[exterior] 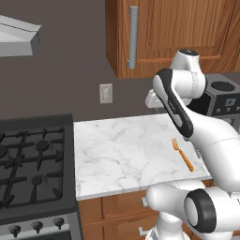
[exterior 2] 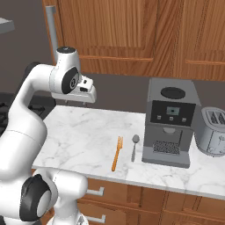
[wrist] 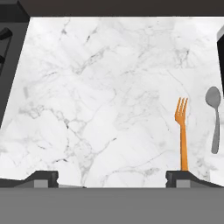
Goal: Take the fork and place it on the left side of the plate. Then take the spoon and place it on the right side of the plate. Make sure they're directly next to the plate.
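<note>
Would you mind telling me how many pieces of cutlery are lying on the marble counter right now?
2. The orange fork lies near the counter's front edge, and the grey spoon lies just to its right, beside the coffee machine. The arm may hide others.

- Left base view: behind-left, looking down over the marble counter (exterior: 122, 150).
- Right base view: behind-right, same counter.
- Hand view: overhead, looking straight down, nearer.

White marble counter (exterior 2: 83, 132) with orange fork (exterior 2: 116, 153), grey spoon (exterior 2: 134, 146), coffee machine (exterior 2: 170, 123), toaster (exterior 2: 214, 131).
</note>
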